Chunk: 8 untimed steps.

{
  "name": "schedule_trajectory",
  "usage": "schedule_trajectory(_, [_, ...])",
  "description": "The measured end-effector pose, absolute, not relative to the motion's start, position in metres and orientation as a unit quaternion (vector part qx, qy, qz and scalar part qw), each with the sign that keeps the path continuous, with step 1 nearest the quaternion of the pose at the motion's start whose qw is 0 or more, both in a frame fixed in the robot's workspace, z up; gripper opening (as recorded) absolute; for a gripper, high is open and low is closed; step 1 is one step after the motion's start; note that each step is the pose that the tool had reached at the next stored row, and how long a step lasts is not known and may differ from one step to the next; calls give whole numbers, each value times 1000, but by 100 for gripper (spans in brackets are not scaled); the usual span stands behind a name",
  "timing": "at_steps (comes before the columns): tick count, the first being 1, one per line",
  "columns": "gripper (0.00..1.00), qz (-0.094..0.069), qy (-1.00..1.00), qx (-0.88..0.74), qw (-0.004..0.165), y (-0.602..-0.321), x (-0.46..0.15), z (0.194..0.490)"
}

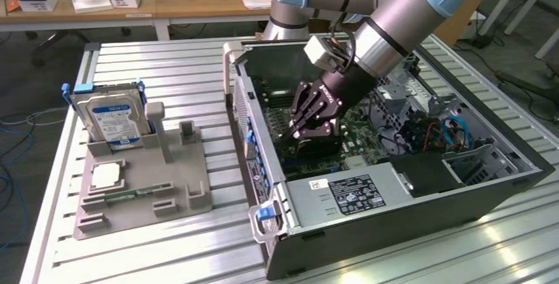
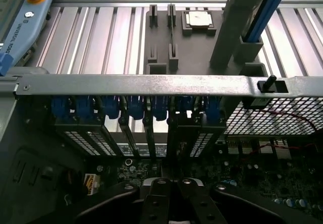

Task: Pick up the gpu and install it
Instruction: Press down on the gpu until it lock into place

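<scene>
Ribbed aluminium table, perforated steel computer case.

The tabletop is ribbed bare metal, pale and brushed, catching soft glare between its grooves. The computer case is dark painted sheet metal, matt outside, with a bare silvery rail along its rim and a perforated metal grille. Glossy blue plastic clips line the slots. The holder tray is matt grey plastic. The hard drive is silvery metal with a smooth blue paper label. The end effector is black, faintly shiny. The arm is smooth grey metal with pale blue plastic caps.
</scene>
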<state>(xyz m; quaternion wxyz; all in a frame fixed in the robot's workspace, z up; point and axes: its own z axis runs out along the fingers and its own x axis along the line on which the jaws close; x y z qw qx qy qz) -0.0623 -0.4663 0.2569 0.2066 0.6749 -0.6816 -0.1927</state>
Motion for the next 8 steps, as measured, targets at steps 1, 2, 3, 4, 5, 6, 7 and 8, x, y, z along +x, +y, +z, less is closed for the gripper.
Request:
schedule_trajectory(1, [10,-193,-682,675,207,-466,-62,257])
schedule_trajectory(2, [10,-193,-682,675,207,-466,-62,257])
schedule_trajectory(3, [10,-193,-682,675,207,-466,-62,257])
schedule_trajectory(4, [10,-193,-682,675,207,-466,-62,257])
schedule_trajectory(5, [10,-193,-682,675,207,-466,-62,257])
schedule_trajectory(6, [10,-193,-682,675,207,-466,-62,257])
schedule_trajectory(7, [10,-193,-682,675,207,-466,-62,257])
schedule_trajectory(8, [10,-193,-682,675,207,-466,-62,257])
